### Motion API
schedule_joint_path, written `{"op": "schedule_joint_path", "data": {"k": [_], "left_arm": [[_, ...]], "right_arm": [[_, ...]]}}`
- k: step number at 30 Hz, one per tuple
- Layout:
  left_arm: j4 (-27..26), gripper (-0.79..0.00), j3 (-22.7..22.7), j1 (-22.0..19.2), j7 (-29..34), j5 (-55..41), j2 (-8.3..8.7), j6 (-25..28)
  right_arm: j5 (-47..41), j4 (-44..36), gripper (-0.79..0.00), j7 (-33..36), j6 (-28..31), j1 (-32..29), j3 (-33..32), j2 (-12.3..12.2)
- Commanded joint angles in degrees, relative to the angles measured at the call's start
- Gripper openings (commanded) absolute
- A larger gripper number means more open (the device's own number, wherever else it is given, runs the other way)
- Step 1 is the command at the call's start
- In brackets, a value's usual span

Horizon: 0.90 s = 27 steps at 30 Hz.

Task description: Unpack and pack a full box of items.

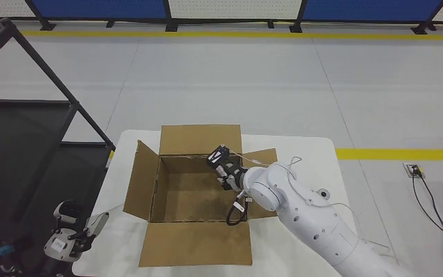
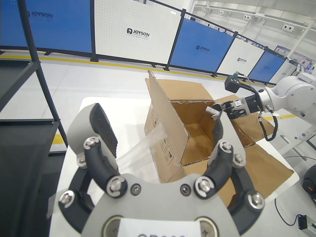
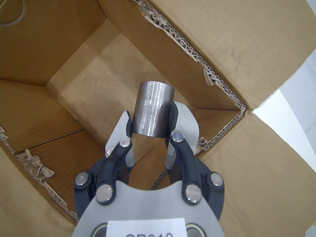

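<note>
A black rack [image 1: 34, 135] stands beside the white table [image 1: 308, 149].

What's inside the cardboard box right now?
Bare box floor, no loose items seen. The right gripper holds a metal cylinder at the opening. The floor beneath them is bare.

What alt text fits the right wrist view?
The right gripper is shut on a short, dull metal cylinder, holding it over the inside of an open cardboard box. The box's flaps are folded outward, their fold lines ragged and torn, and its seamed brown floor lies below the cylinder.
</note>
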<state>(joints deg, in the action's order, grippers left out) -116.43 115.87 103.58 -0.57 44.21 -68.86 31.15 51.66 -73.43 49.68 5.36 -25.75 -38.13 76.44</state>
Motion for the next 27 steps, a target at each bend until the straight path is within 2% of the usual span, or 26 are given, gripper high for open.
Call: {"op": "schedule_joint_path", "data": {"k": [1,4,8,18,23,27], "left_arm": [[0.0,0.0,0.0,0.0,0.0,0.0,0.0,0.0],[0.0,0.0,0.0,0.0,0.0,0.0,0.0,0.0],[0.0,0.0,0.0,0.0,0.0,0.0,0.0,0.0],[0.0,0.0,0.0,0.0,0.0,0.0,0.0,0.0],[0.0,0.0,0.0,0.0,0.0,0.0,0.0,0.0],[0.0,0.0,0.0,0.0,0.0,0.0,0.0,0.0]], "right_arm": [[-0.8,1.6,-0.785,-0.8,1.1,0.1,-0.2,0.3],[-2.0,4.9,-0.785,0.1,3.3,2.1,1.7,1.6],[-3.6,10.6,-0.785,1.8,5.5,6.1,6.1,4.7],[-6.0,29.2,-0.785,5.8,7.6,14.6,17.5,16.5],[-6.8,39.0,-0.785,4.8,10.1,16.4,20.1,21.8],[-7.2,45.1,-0.785,4.0,11.6,17.2,21.0,25.2]]}}
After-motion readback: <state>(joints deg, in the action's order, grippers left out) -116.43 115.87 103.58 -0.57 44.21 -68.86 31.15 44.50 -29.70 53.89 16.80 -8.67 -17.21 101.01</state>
